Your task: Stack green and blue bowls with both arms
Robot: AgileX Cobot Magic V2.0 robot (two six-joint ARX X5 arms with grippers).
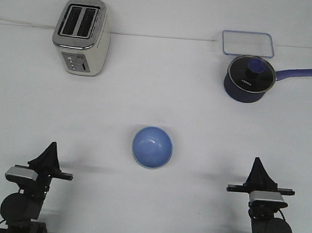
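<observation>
The blue bowl [152, 147] is my landmark. It is round and smooth, with a glossy inside, and it sits upright on the white matte desk [157, 95]. My left end effector [50, 147] is to its left and nearer to me, my right end effector [258, 162] to its right and nearer to me. Both are black, pointed and hold nothing; their tips look closed together. Behind the bowl to the left stands a shiny metal toaster [82, 35], behind to the right a dark saucepan [249, 78] with a glass lid.
</observation>
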